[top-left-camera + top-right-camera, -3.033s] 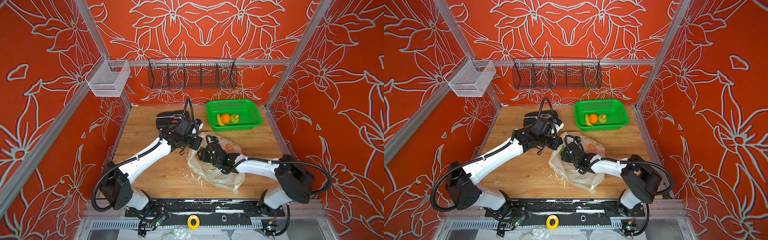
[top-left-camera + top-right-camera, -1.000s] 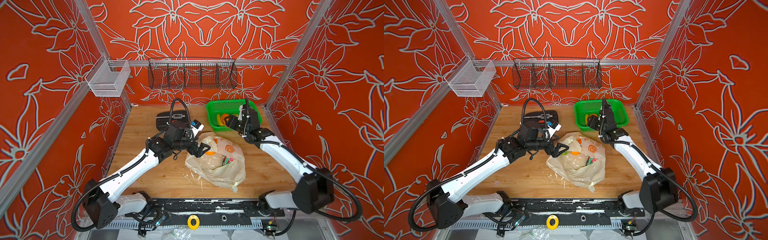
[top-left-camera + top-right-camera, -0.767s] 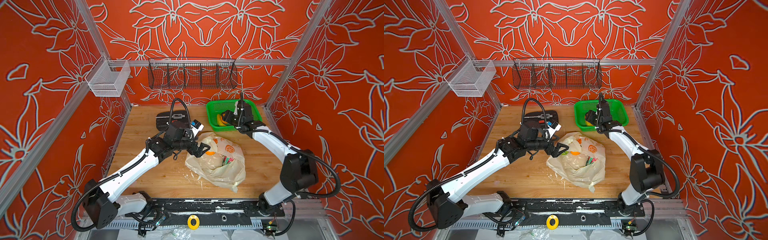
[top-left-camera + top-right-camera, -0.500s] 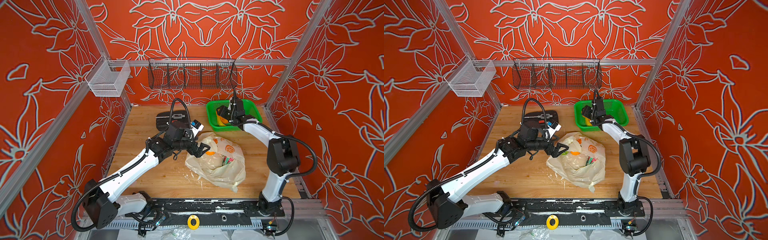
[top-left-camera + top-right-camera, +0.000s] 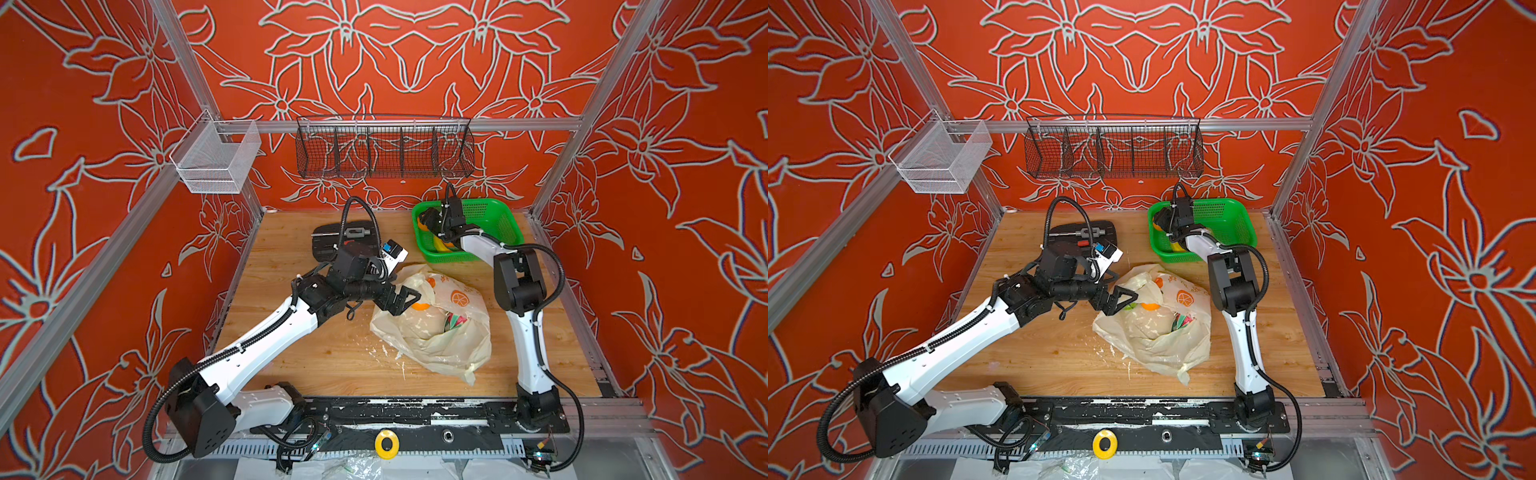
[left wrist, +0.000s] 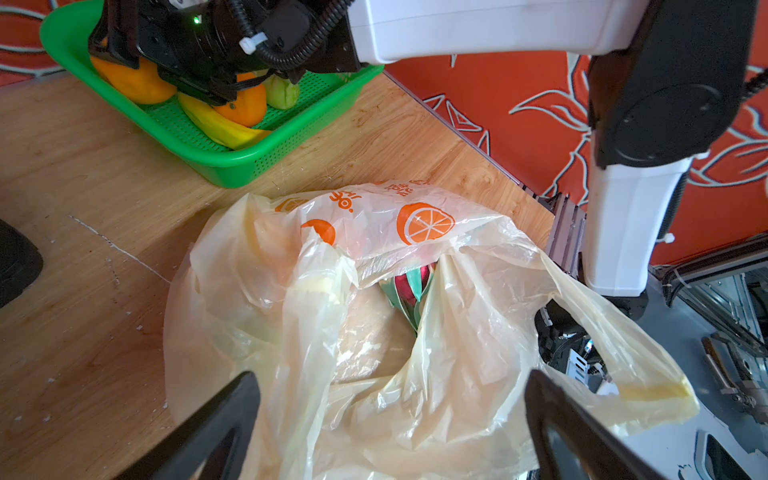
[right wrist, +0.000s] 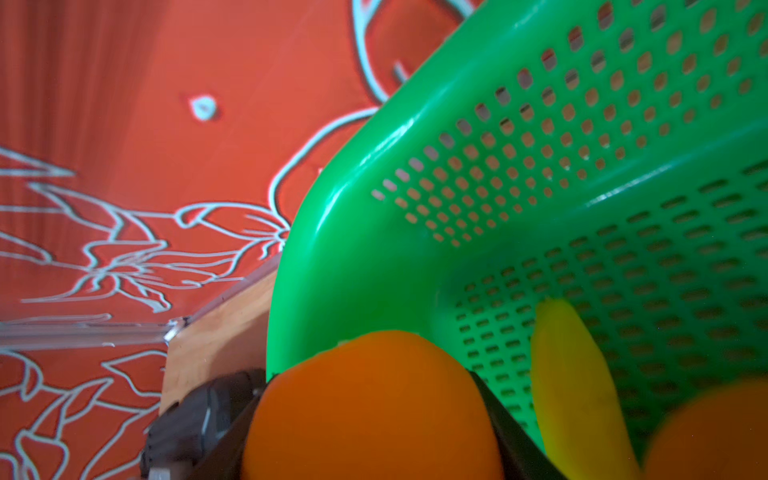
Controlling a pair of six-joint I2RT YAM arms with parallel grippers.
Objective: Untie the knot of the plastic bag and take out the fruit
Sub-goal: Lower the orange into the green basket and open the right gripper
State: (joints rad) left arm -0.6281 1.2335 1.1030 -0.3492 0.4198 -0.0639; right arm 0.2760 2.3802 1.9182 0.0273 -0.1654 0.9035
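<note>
Red flowered walls around a wooden counter [image 5: 332, 365]. Shows no knot on the plastic bag [image 5: 436, 349], which slumps open mid-counter with its handles loose. Clamps a yellow-orange [image 7: 374, 407] fruit between the right fingers [image 7: 511, 432], low in the green basket [image 7: 374, 249] beside a banana [image 7: 569, 374], an orange [image 6: 245, 106] and a green fruit [image 6: 282, 89]. Keeps the left fingers [image 6: 208, 428] spread wide and empty at the bag's mouth.

Looks like untying done, unloading partway. Leaves in the bag a dragon fruit [image 6: 409, 286] and what seems a further orange [image 5: 419, 306], perhaps more under the folds.

Carries orange-slice prints [image 6: 424, 222] and orange lettering [image 6: 345, 199] on the bag, too crumpled to read; no brand legible elsewhere.
</note>
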